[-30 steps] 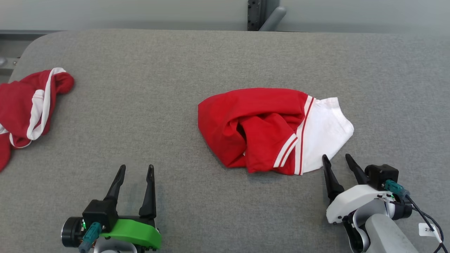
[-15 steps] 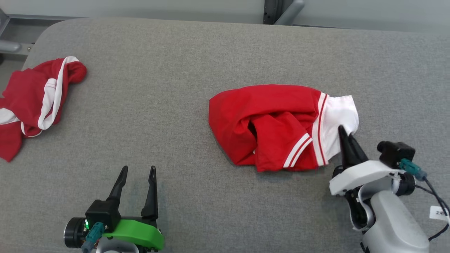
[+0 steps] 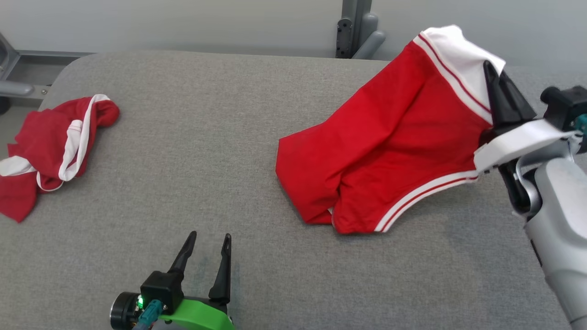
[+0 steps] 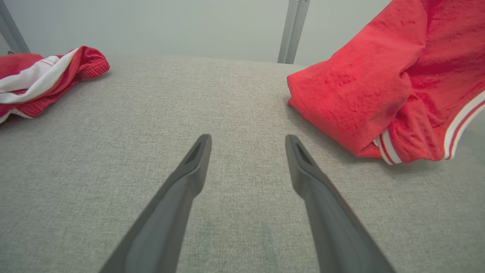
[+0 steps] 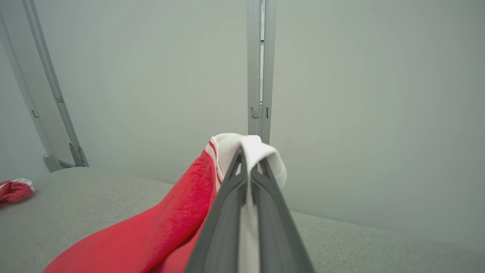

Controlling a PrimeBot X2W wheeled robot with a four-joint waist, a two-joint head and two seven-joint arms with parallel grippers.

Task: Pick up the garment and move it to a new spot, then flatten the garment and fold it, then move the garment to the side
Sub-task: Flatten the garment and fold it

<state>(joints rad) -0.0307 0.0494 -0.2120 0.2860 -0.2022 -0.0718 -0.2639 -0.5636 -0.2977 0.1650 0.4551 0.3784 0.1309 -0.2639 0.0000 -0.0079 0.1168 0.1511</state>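
One red garment (image 3: 394,146), with a white band and red-and-white stripes, hung partly raised over the right half of the grey padded table (image 3: 183,137). Its white end stood highest, pinched by the right gripper (image 3: 494,68), whose two dark fingers were pressed together on that white cloth. In the right wrist view the white fabric folded over the fingertips and ran down between them. From that grip the red body sloped down and to the left. Its bunched lower end rested on the table near the middle, with a striped hem along the near edge. The pale forearm (image 3: 559,229) of the right arm came in from the lower right of the head view.

The left gripper (image 3: 209,235) was over the near part of the table, well apart from the garment. Its jaws were spread wide with nothing between them, and the left wrist view showed bare grey fabric between the fingers. A second red and white garment (image 3: 55,146) lay crumpled at the far left edge of the table, well apart from both grippers. Behind the table were a pale wall (image 3: 183,23) and a grey metal post (image 3: 355,27).
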